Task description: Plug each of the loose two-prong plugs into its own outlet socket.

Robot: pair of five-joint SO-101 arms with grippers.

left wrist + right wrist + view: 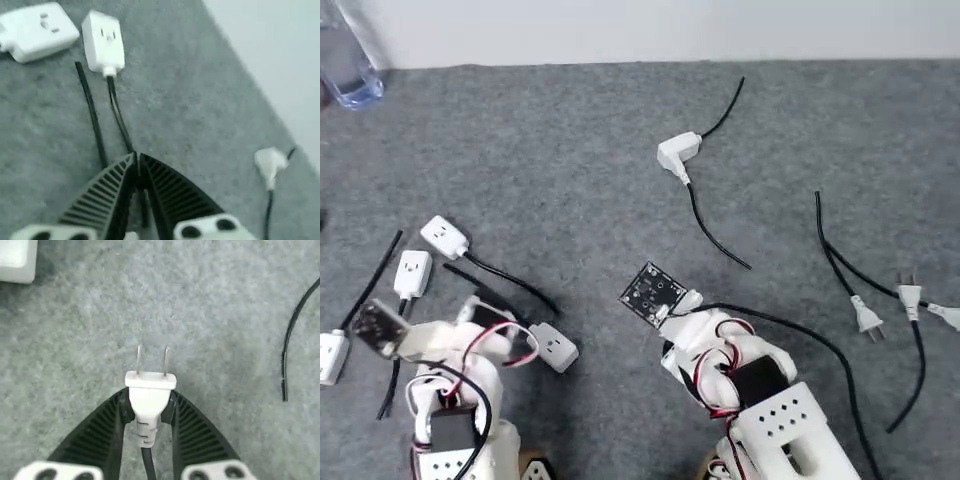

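Right gripper [148, 401] is clamped on a white two-prong plug [150, 387], prongs forward above the grey carpet [225, 300]; left gripper [136, 159] is closed on nothing, above the black cord [117, 112] trailing from a white outlet socket [102, 42].

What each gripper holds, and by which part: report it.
Right gripper: a white plug, gripped by its body behind the prongs. Left gripper: nothing.
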